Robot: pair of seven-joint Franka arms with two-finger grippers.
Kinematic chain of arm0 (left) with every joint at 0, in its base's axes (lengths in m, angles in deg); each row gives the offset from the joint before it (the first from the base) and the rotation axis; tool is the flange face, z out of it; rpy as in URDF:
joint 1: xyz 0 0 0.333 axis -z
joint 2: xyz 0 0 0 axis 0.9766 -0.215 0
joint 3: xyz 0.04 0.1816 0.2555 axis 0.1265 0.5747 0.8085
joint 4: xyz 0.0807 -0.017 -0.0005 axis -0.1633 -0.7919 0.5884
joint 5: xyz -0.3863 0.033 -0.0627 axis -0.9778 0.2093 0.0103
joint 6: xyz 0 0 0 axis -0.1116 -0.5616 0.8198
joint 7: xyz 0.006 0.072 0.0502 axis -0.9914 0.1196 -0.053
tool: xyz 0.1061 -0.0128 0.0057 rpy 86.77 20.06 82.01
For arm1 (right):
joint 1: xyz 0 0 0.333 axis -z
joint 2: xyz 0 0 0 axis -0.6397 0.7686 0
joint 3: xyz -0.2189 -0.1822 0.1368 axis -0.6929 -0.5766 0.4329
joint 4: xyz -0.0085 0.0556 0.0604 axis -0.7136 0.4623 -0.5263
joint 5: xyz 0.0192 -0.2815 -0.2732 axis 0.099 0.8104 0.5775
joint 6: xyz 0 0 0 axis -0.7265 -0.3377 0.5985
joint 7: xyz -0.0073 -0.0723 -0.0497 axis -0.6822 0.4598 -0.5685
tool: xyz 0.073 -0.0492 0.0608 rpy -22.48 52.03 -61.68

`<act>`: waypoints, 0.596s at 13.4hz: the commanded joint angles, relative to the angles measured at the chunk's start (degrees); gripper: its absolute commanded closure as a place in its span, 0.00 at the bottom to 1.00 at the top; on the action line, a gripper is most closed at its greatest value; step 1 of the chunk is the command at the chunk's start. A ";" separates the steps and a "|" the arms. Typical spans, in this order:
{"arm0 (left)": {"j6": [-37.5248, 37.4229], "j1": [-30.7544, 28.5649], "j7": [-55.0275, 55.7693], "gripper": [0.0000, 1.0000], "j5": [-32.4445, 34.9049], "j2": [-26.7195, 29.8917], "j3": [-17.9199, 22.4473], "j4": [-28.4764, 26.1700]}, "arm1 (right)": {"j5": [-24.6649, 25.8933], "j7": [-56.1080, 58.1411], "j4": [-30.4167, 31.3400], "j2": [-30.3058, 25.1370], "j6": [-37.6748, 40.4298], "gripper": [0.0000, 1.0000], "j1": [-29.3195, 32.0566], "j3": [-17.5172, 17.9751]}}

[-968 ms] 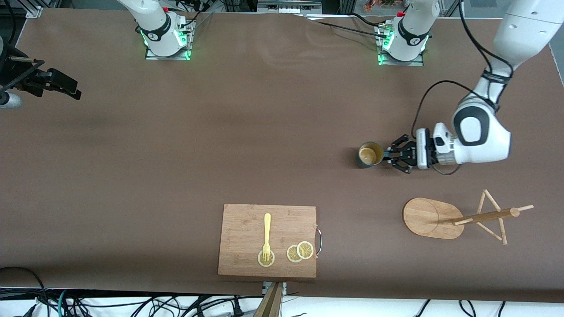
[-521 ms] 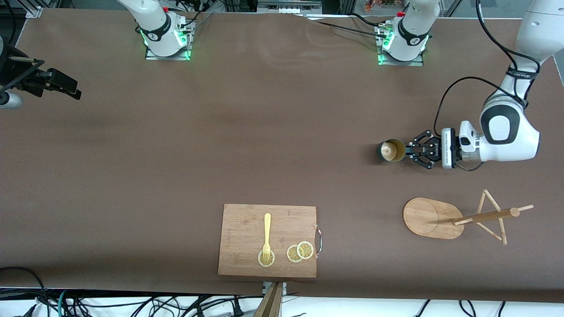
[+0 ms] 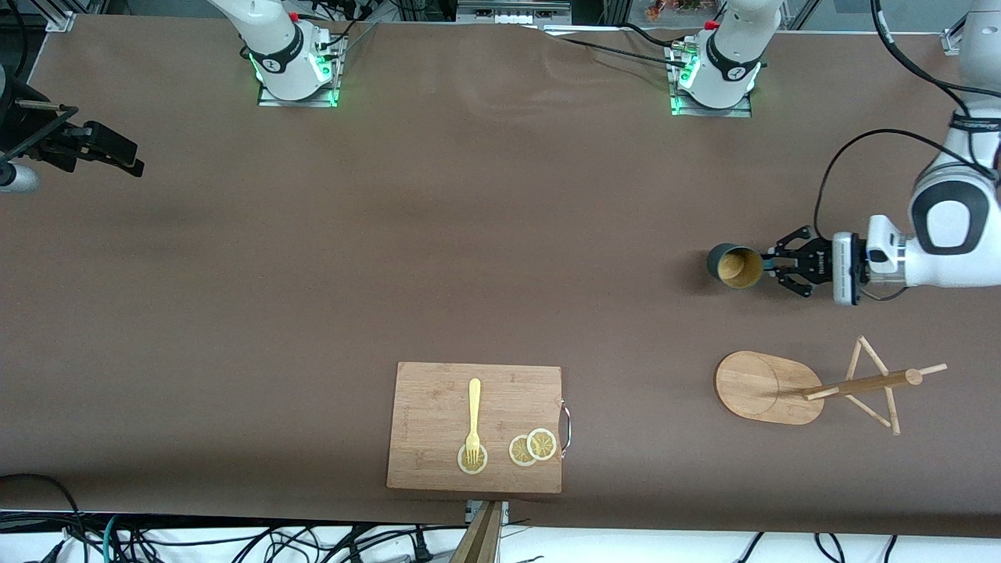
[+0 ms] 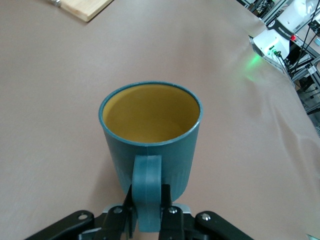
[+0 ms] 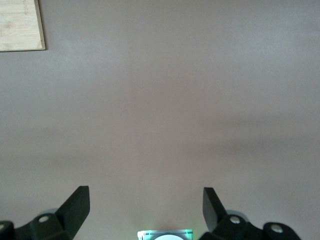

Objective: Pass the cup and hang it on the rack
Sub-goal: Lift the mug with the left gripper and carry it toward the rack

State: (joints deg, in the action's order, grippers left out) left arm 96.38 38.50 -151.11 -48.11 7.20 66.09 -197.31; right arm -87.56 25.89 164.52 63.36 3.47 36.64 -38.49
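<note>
The left gripper [image 3: 770,263] was clamped tight on the small side handle of the cup [image 3: 735,266], carrying it in the air over the brown bench [image 3: 391,234] at the left arm's end. In the left wrist view the two fingers [image 4: 170,210] pinched the handle from either side, and the cup's [image 4: 150,145] yellowish interior faced the camera. The rack [image 3: 813,387] stood upright on the bench, its oval base flat and its post pointing up; it stood apart from the cup. The right gripper [image 5: 145,205] waited with its fingers spread wide and nothing between them, above bare bench at the right arm's end. A cutting board [image 3: 475,426] near the front edge held a yellow fork [image 3: 473,418] and lemon slices [image 3: 532,447].
</note>
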 commanded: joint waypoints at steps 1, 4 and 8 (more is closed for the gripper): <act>-7.25 -0.81 12.48 1.00 5.69 0.46 -0.34 7.02 | -0.08 0.22 -1.57 0.63 1.17 0.00 0.23 0.13; -11.65 -0.81 25.93 1.00 10.96 0.46 -0.34 11.68 | -0.08 0.22 -1.57 0.63 1.26 0.00 0.23 0.13; -20.08 -0.29 45.25 1.00 12.92 0.72 -0.95 17.75 | -0.08 0.22 -1.57 0.63 1.52 0.00 0.23 0.04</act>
State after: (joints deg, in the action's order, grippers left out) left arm 80.61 37.78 -114.93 -36.86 7.73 65.86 -182.72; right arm -87.56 25.89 164.49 63.37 3.66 36.64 -38.52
